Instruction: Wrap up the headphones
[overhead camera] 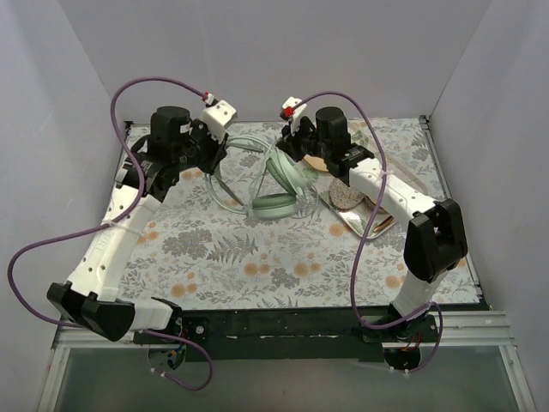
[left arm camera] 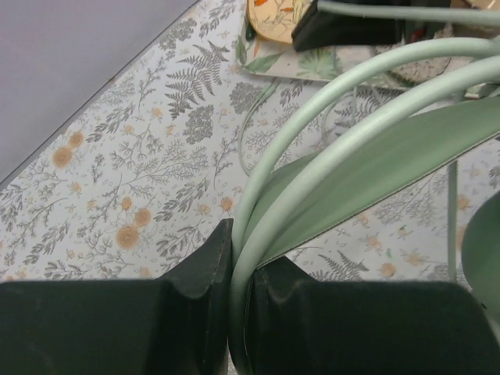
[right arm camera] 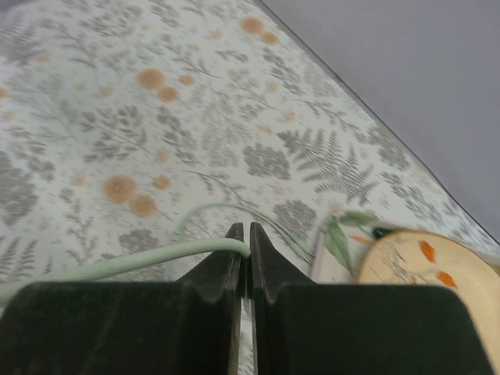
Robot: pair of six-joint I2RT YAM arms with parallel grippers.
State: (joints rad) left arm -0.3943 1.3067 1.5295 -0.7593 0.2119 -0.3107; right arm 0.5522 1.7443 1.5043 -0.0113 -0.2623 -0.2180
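The left gripper (left arm camera: 233, 238) is clenched on the thin double-wire headband (left arm camera: 312, 117) of the headphones (overhead camera: 279, 184). They are held up above the floral cloth (overhead camera: 257, 257) at the far middle of the table, between the two wrists. This grip looks meant to anchor the frame so it cannot slide while the cord is led around it.

Just right of them, the right gripper (right arm camera: 246, 236) is pinched tight on the thin green cable (right arm camera: 133, 264), apparently to carry the loose length round.

In the overhead view both wrists cover their own fingers, and the right wrist covers part of the far ear cup. The cable's end is visible on the cloth by the tray in both wrist views, but I cannot tell whether any turns are already wound. Further right, a tray (overhead camera: 356, 225) lies under the right forearm, its contents hard to identify. A cream disc (right arm camera: 414, 266) with orange marks is cut off in both wrist views.
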